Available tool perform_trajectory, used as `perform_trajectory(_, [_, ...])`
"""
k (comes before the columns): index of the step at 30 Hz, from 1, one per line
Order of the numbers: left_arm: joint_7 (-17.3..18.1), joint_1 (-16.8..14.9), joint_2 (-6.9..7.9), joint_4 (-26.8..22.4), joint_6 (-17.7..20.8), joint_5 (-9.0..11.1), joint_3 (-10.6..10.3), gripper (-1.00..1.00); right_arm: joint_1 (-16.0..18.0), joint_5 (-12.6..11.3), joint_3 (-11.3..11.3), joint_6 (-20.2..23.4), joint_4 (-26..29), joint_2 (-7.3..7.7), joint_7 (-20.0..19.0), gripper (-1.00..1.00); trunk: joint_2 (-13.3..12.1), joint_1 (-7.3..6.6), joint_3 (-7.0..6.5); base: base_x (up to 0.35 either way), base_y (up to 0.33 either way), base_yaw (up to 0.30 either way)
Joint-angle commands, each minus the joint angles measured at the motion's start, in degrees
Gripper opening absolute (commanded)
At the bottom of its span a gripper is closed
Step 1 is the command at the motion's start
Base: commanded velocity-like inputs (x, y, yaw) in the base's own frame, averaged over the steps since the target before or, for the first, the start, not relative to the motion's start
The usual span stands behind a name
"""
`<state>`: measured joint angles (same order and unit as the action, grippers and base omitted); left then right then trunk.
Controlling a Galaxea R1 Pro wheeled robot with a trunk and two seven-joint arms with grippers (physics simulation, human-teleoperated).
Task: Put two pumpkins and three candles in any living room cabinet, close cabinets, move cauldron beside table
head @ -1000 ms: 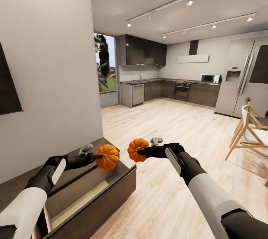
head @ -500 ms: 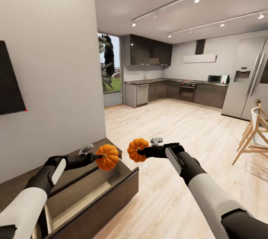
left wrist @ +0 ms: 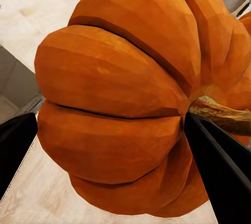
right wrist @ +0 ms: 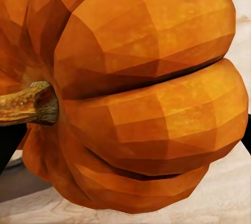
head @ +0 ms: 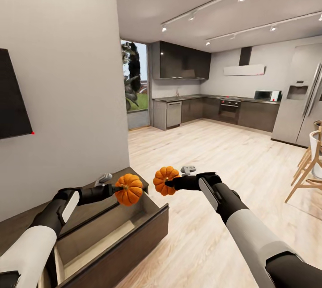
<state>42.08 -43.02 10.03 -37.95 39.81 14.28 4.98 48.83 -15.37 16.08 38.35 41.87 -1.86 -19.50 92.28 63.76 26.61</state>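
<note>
The room was an open-plan space with a pale wood floor (head: pixel 214 162), a white wall (head: pixel 62 77) on the left and a dark kitchen (head: pixel 214 113) at the far end, with a fridge (head: pixel 297 109) to its right and track lights on the ceiling. A dark screen (head: pixel 13 100) hung on the wall at the left edge.

Compared with the frame one second earlier, the whole view had turned left: the kitchen, the fridge and the wooden chair (head: pixel 311 162) all sat further right in the head view, and the chair was cut by the edge. The arms and both pumpkins kept the same places in the view. More of the cabinet's open compartment was visible.

No brand, label or writing could be read on any item.

The left gripper (head: pixel 117 187) was holding the body of the left pumpkin (head: pixel 129 189), which hung over the open end of the cabinet (head: pixel 112 238). The left wrist view showed this pumpkin (left wrist: pixel 120 104) close up with its body between the dark fingers (left wrist: pixel 219 172).

The right gripper (head: pixel 168 183) was holding the body of the right pumpkin (head: pixel 166 180), held above the floor just beside the cabinet's end. The right wrist view showed it (right wrist: pixel 141 93) close up. The two pumpkins were near each other but apart.
</note>
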Motion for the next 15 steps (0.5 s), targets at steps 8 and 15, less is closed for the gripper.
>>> perform_trajectory(8, [0.0, 0.0, -0.01, 0.0, 0.4, 0.1, 0.2, -1.00, 0.0, -0.1, 0.0, 0.3, 0.1, 0.01, 0.0, -1.00, 0.0, 0.02, 0.07, 0.160, -0.072, 0.224])
perform_trajectory(15, [0.0, 0.0, -0.01, 0.0, 0.3, 0.1, 0.1, -1.00, 0.0, -0.1, -0.1, 0.2, 0.1, 0.01, 0.0, -1.00, 0.0, 0.02, 0.07, 0.011, -0.005, 0.057])
